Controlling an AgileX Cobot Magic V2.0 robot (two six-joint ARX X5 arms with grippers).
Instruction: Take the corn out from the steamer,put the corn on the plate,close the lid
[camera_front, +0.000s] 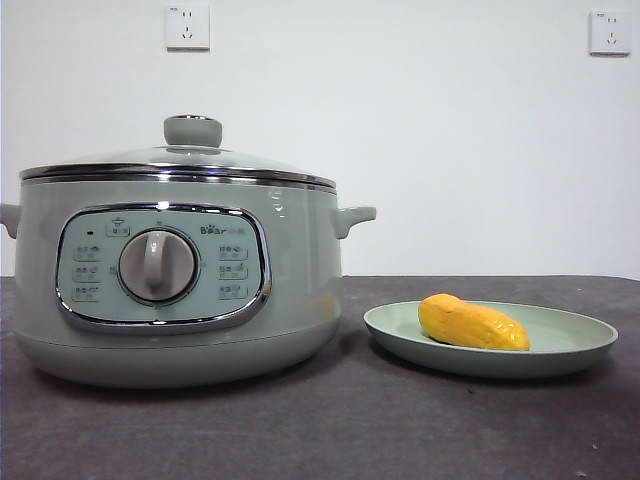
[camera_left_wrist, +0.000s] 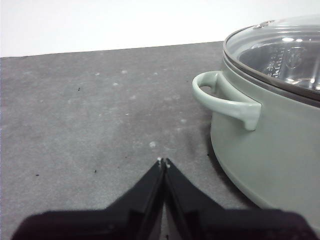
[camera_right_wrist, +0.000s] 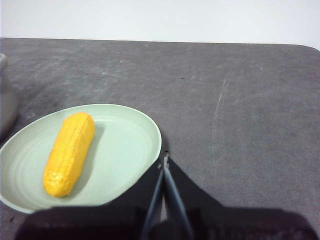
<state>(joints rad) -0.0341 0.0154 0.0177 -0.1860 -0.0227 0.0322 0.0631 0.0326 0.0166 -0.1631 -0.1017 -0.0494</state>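
The yellow-orange corn (camera_front: 472, 323) lies on the pale green plate (camera_front: 580, 340) at the right of the table; the right wrist view shows the corn (camera_right_wrist: 70, 152) on the plate (camera_right_wrist: 125, 145) too. The sage-green steamer (camera_front: 300, 290) stands at the left with the glass lid (camera_front: 190, 158) seated on its chrome rim. My left gripper (camera_left_wrist: 163, 162) is shut and empty, beside the steamer (camera_left_wrist: 270, 150), near its side handle (camera_left_wrist: 227, 102); the lid (camera_left_wrist: 280, 50) shows closed. My right gripper (camera_right_wrist: 165, 161) is shut and empty, just beside the plate's rim.
The dark grey table (camera_front: 350, 430) carries the steamer and plate. A white wall with two sockets (camera_front: 187, 26) is behind. No arm shows in the front view.
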